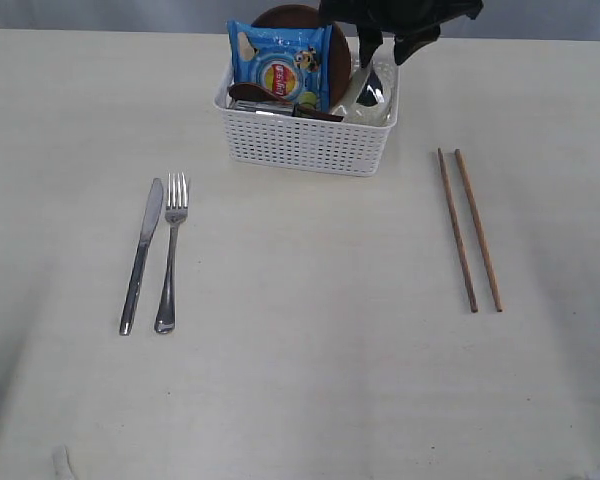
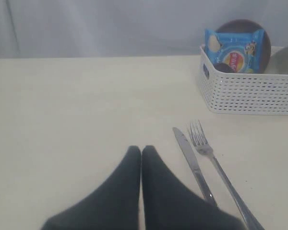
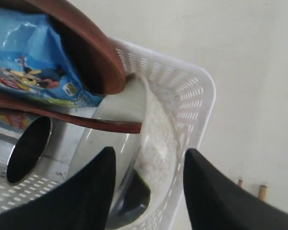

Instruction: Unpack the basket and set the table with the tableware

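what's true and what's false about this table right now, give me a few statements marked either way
1. The knife and fork lie side by side on the table. True.
2. The chopsticks are inside the basket. False: they lie on the table, to the right of the basket in the exterior view.
3. The blue chips packet stands in the basket. True.
4. The left gripper has its jaws wide open. False: they are pressed together, above bare table near the knife.
5. The right gripper hangs over the knife and fork. False: it is at the basket, jaws open on either side of the bowl.
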You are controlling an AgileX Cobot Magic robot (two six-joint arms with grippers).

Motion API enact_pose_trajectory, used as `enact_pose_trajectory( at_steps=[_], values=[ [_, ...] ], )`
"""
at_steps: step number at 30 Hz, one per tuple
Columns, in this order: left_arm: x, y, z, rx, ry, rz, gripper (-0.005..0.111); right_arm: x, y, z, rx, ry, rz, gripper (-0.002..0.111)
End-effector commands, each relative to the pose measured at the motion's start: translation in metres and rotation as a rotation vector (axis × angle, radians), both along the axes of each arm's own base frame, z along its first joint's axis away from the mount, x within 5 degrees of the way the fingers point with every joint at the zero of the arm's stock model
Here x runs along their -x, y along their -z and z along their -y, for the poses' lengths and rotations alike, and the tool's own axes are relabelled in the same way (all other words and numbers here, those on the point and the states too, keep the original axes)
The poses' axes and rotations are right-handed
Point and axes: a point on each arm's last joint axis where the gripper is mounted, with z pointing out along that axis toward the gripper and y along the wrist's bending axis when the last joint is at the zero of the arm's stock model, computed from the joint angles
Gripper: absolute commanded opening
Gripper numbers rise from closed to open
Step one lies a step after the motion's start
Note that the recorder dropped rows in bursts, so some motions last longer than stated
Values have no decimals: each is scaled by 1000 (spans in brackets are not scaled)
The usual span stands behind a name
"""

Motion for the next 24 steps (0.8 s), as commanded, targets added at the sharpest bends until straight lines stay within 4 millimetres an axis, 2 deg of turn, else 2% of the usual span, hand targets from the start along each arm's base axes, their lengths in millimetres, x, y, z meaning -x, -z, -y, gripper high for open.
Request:
enact_pose_trajectory(
  at_steps=[1, 3, 8, 14, 18, 24],
  values=[
    [0, 1, 0, -2, 7, 2, 0, -1, 3, -1, 2, 3, -8, 44],
    [0, 1, 0, -2, 7, 2, 0, -2, 0, -1, -8, -7, 13, 44],
    [0, 1, 0, -2, 7, 2, 0, -2, -15, -12, -99, -158, 97, 44],
    [0, 1, 0, 0, 6, 2, 0, 7, -23, -40, -199, -462, 167, 44],
    [0, 1, 0, 0, 6, 2, 0, 11, -16, -62, -202, -639, 227, 44],
    [0, 1, 0, 0, 6, 2, 0, 9, 9, -80, -162, -746, 262, 44]
  ],
)
